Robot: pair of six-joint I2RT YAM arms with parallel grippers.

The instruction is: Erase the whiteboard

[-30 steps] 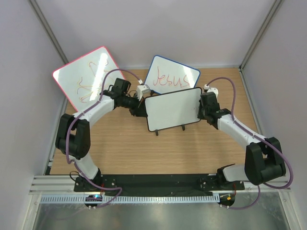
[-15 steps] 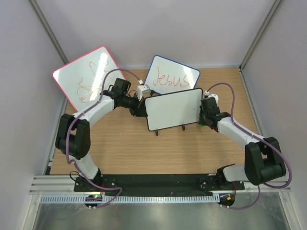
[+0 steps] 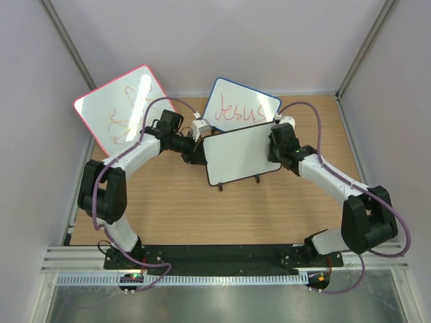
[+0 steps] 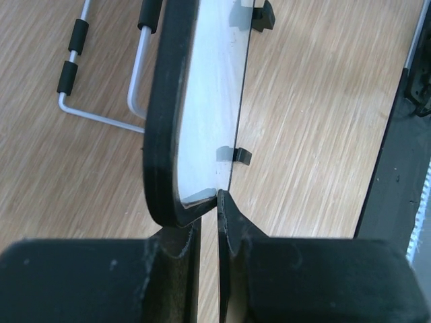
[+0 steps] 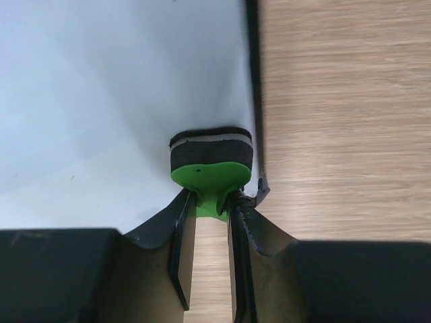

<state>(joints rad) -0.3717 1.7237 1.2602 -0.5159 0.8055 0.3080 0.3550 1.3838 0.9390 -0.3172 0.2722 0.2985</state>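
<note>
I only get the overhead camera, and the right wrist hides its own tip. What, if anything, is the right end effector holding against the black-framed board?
Observer: The right end effector is shut on the green handle of an eraser. Its black felt pad sits flat on the whiteboard, just inside the right frame edge.
Operator: Is the left one really gripping the board?
Observer: Yes. The left end effector pinches a rounded corner, one finger on the white face and one behind the frame.
Operator: Anything behind the board?
Observer: What looks like a bent wire stand with black sleeves lies on the table at the board's back side.
</note>
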